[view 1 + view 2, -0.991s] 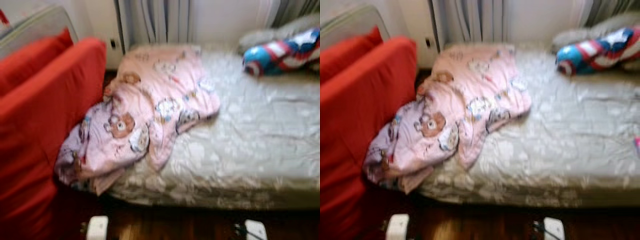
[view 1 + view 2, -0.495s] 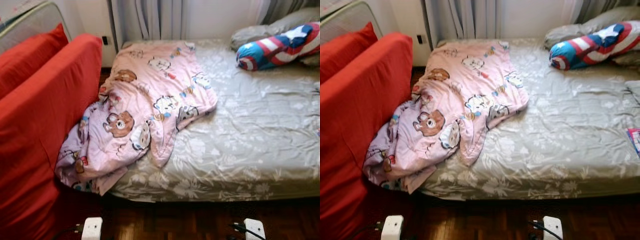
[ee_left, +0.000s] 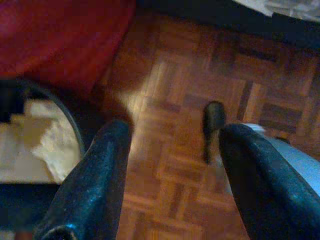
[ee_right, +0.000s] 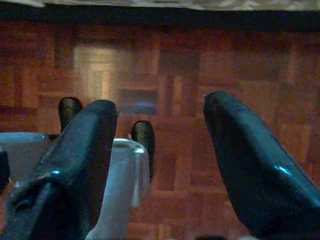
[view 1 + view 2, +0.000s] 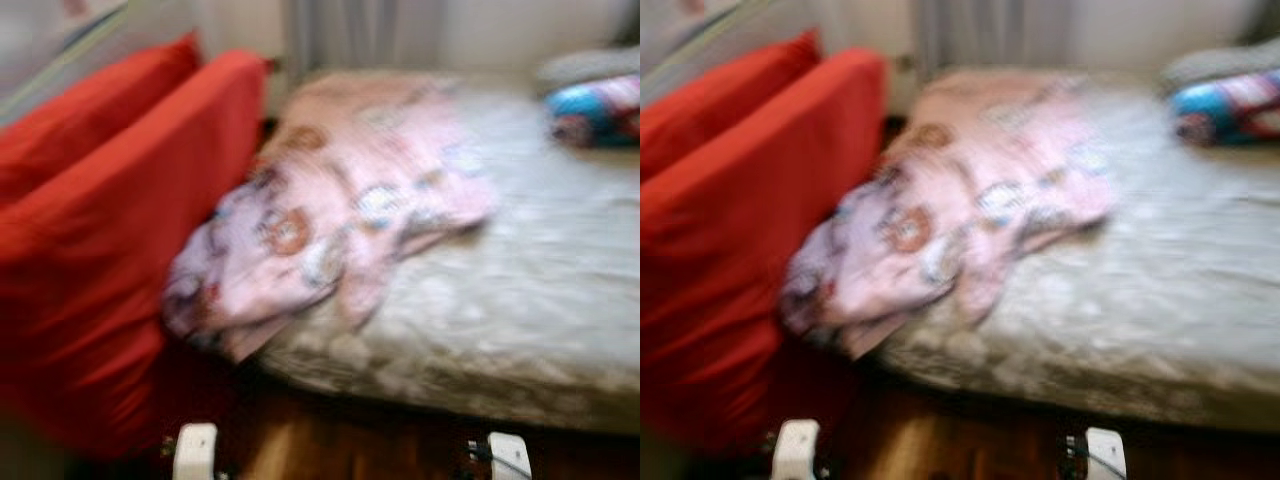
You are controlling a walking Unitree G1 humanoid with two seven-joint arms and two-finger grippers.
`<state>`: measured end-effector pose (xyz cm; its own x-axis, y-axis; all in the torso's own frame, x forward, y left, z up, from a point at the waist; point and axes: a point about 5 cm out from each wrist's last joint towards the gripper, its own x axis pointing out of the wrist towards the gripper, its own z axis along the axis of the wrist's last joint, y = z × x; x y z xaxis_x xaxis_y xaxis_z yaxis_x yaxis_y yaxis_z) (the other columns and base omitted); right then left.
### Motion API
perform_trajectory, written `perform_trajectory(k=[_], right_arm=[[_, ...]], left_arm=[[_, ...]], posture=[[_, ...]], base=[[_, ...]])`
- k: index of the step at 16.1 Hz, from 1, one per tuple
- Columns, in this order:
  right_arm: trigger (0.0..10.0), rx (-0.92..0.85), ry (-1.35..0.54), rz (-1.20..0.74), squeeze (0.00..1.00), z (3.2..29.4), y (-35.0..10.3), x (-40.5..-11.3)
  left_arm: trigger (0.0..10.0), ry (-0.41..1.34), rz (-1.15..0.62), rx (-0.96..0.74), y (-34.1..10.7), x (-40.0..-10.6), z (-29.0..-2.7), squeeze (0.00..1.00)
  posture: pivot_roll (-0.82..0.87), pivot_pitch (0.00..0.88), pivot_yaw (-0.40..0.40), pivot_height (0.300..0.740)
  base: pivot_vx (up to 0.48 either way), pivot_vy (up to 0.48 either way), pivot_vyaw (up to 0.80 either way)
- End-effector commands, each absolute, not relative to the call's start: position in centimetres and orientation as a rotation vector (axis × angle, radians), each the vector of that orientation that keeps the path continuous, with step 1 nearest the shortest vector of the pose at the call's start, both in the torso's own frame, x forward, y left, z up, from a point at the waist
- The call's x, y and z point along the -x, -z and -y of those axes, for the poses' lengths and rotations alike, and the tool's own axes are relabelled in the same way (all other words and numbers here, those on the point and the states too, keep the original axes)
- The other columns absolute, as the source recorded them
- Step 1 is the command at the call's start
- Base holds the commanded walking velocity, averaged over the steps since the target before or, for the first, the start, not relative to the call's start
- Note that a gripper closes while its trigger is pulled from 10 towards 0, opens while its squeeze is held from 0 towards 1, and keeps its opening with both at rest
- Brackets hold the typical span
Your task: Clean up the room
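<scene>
Left eye view, blurred: pink blanket (image 5: 340, 215) is seen bunched at the bed (image 5: 520, 290) edge against the red cushion (image 5: 110, 260), unfolded. Left pincer (image 3: 172, 165) and right pincer (image 4: 160, 150) are held released, empty, over the floor (image 4: 200, 65), judged idle

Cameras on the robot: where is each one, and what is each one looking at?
Left eye view: on the head, looking forward and down at the pink blanket on the bed, blurred.
Right eye view: beside it, same scene, with the red cushions.
Left wrist view: on the left arm, looking down past the open left gripper at the wooden floor.
Right wrist view: on the right arm, looking past the open right gripper at that floor.
Both wrist views share the floor.
</scene>
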<state>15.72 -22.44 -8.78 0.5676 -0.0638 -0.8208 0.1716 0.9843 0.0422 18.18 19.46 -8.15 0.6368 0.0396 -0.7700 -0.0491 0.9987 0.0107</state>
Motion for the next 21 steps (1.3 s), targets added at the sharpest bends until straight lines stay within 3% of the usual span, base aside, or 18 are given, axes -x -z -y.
perform_trajectory(k=[1, 8, 18, 21], right_arm=[[10.0, -0.125, 0.137, -0.977, 0.0, 22.34, 9.03, -15.15], [10.0, -0.125, 0.137, -0.978, 0.0, 22.43, 9.01, -15.16], [10.0, -0.13, 0.14, -0.965, 0.0, 22.47, 8.95, -15.24], [10.0, -0.112, 0.133, -0.972, 0.0, 22.49, 8.95, -15.24]], left_arm=[[10.0, -0.056, -0.911, -0.008, 8.4, -17.67, -19.81, 0.0], [10.0, -0.053, -0.91, 0.001, 8.46, -17.77, -19.13, 0.0], [10.0, -0.066, -0.912, 0.006, 8.49, -17.49, -19.72, 0.0], [10.0, -0.064, -0.907, 0.004, 8.38, -17.73, -19.75, 0.0]], posture=[[0.03, 0.101, 0.031, 0.74], [0.02, 0.101, 0.024, 0.74], [0.02, 0.101, 0.022, 0.74], [0.02, 0.098, 0.024, 0.74]], base=[[0.0, 0.0, 0.8], [0.0, 0.0, 0.68], [0.0, 0.0, 0.0], [0.247, 0.0, 0.69]])
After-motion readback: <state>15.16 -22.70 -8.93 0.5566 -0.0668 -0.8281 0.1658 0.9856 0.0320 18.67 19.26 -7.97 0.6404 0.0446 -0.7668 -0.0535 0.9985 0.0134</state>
